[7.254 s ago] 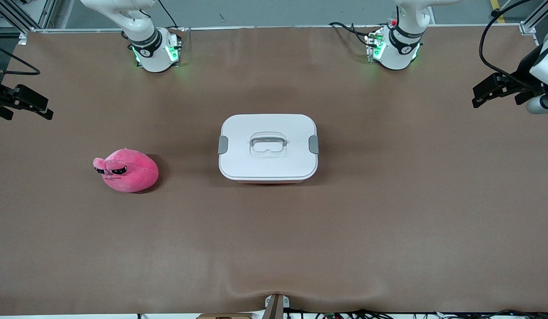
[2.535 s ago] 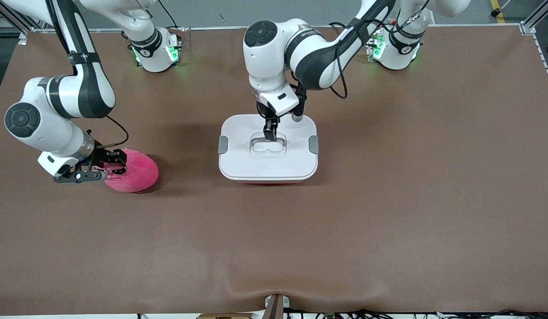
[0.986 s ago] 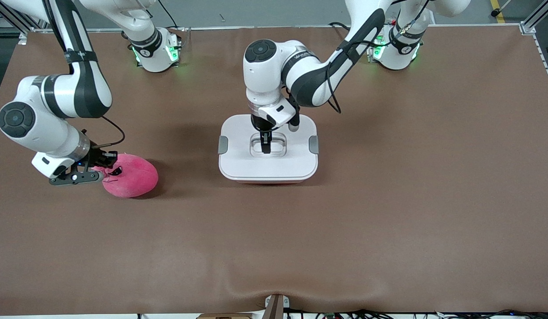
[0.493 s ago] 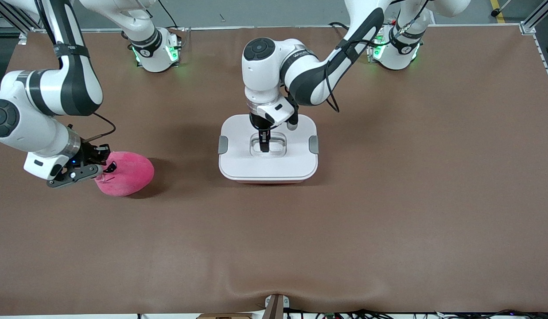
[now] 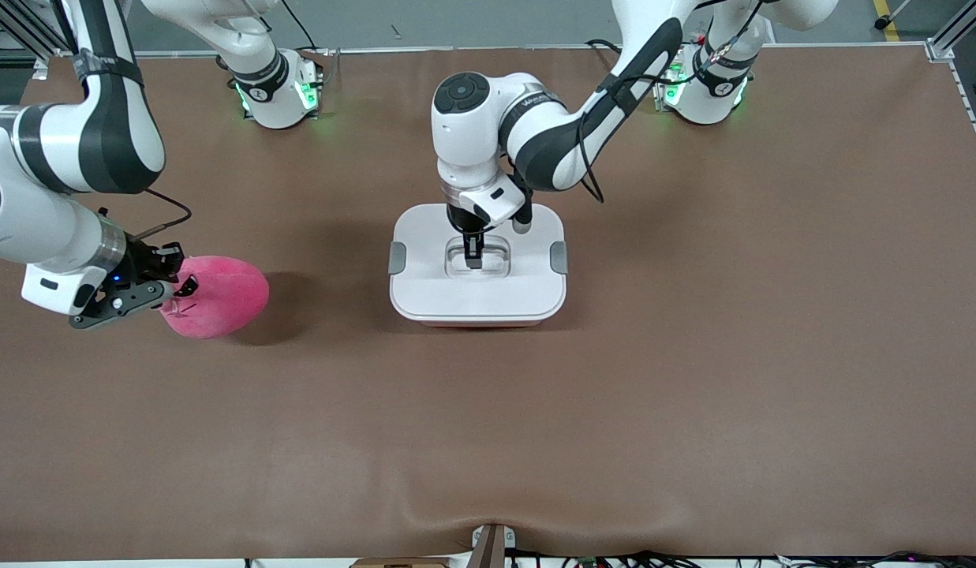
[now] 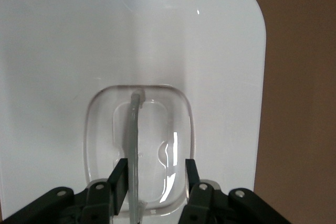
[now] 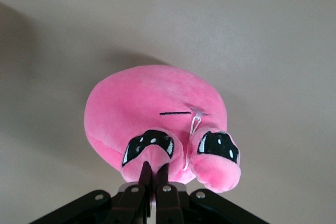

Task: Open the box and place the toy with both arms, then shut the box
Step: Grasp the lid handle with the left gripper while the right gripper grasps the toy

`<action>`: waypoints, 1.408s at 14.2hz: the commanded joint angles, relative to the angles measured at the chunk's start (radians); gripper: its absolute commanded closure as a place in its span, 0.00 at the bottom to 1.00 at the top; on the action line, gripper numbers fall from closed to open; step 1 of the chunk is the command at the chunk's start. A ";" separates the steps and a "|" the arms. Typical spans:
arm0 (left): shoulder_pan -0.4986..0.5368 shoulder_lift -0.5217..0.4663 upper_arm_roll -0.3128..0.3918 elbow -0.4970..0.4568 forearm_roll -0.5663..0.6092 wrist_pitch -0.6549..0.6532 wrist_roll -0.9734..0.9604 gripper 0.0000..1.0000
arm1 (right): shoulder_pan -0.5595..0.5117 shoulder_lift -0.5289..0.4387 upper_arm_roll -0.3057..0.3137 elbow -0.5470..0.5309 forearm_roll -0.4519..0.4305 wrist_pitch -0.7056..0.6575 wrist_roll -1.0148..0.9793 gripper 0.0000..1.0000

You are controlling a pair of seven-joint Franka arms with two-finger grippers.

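Note:
The box (image 5: 477, 296) stands mid-table with its white lid (image 5: 424, 237) on and both grey clips (image 5: 397, 258) down. My left gripper (image 5: 473, 257) is down in the lid's recess. In the left wrist view it (image 6: 155, 182) is open astride the clear handle (image 6: 135, 129), with one finger (image 6: 119, 182) against the handle and the other apart from it. The pink toy (image 5: 219, 296) hangs tilted just above the table toward the right arm's end. My right gripper (image 5: 174, 289) is shut on the plush under one eye (image 7: 154, 174) of the toy (image 7: 157, 108).
A brown mat (image 5: 693, 355) covers the whole table. Both arm bases (image 5: 278, 95) glow green along the edge farthest from the front camera. A small bracket (image 5: 491, 544) sits at the nearest table edge.
The right gripper has pulled the toy up off the table and slightly toward the right arm's end. The left gripper's fingers have narrowed around the handle.

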 commanded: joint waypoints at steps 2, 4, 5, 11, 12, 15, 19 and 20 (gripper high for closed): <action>-0.001 0.011 0.000 0.011 -0.005 -0.008 -0.013 0.61 | 0.045 -0.041 0.000 0.004 0.008 -0.020 -0.046 1.00; -0.001 0.009 -0.002 0.011 -0.005 -0.008 -0.013 0.69 | 0.057 -0.047 0.000 0.004 0.008 -0.020 -0.049 1.00; -0.001 0.009 -0.002 0.011 -0.005 -0.008 -0.011 0.75 | 0.057 -0.049 0.000 0.004 0.008 -0.020 -0.051 1.00; -0.003 0.005 -0.002 0.011 -0.021 -0.010 -0.008 1.00 | 0.068 -0.060 0.000 0.019 0.008 -0.045 -0.123 1.00; -0.001 0.003 -0.002 0.011 -0.021 -0.010 -0.005 1.00 | 0.072 -0.060 0.002 0.022 0.008 -0.060 -0.127 1.00; -0.001 -0.001 -0.003 0.014 -0.021 -0.010 0.000 1.00 | 0.102 -0.064 0.002 0.030 0.010 -0.081 -0.123 1.00; -0.001 -0.036 -0.026 0.017 -0.025 -0.074 0.007 1.00 | 0.131 -0.057 0.000 0.022 0.078 -0.107 -0.149 1.00; 0.002 -0.052 -0.038 0.017 -0.028 -0.101 0.026 1.00 | 0.150 -0.060 0.000 0.022 0.079 -0.107 -0.150 1.00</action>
